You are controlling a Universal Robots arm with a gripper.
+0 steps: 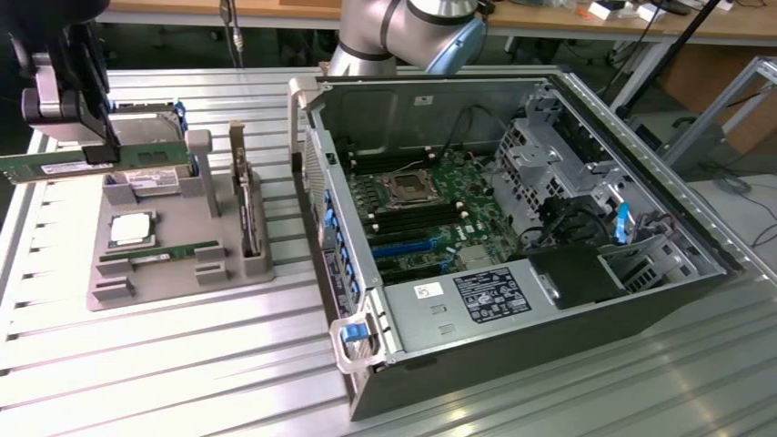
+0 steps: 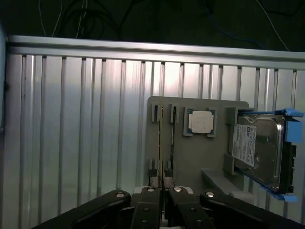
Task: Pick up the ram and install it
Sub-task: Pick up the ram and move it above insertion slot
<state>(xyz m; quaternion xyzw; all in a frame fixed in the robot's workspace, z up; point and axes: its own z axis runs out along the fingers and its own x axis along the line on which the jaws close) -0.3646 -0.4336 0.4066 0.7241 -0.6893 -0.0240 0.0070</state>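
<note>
Green long thin circuit-board ram [image 1: 49, 167] | we see black gripper [image 2: 163, 192] clamped on it edge-on, held over grey plastic fixture [image 1: 195, 228] | identical green twin stick [image 1: 158, 252] lies in fixture

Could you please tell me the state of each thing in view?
Gripper: shut on the ram.
Ram: held above the tray.
Second ram: lying in the tray.
Processor: lying in the tray.
Card: standing upright in the tray.
Computer case: open, side panel off.
</note>
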